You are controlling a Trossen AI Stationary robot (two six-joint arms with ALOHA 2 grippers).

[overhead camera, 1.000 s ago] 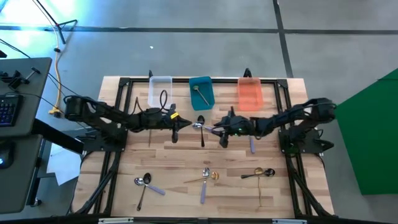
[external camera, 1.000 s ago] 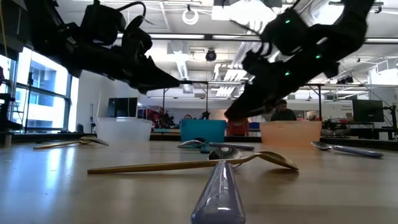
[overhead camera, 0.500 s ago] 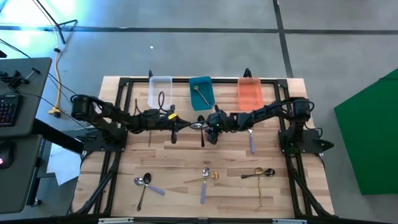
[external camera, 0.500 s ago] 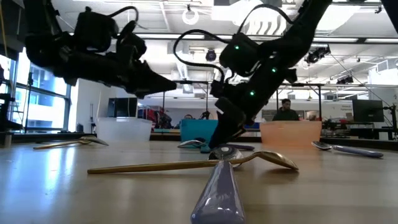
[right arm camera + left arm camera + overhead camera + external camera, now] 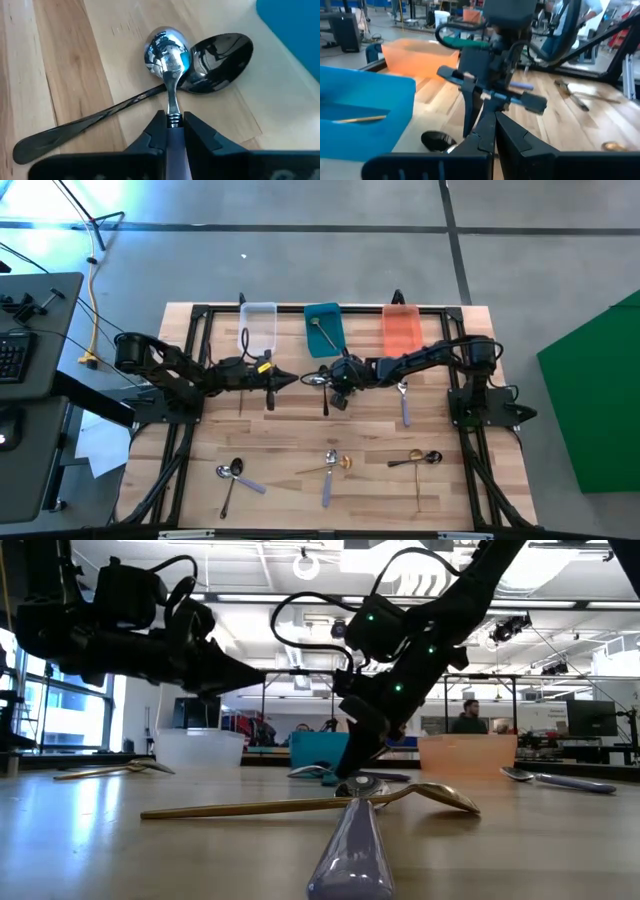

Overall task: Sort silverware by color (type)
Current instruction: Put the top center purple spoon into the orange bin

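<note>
Right gripper (image 5: 173, 131) has closed on silver spoon (image 5: 167, 50) (arm outstretched).

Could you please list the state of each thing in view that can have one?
Right tool: shut on silver spoon.
Silver spoon: on the table, neck pinched, bowl beside the black spoon's.
Black spoon: flat on the table, loose.
Left tool: shut, empty.
Teal bin: holds one gold spoon.
Orange bin: empty.
</note>
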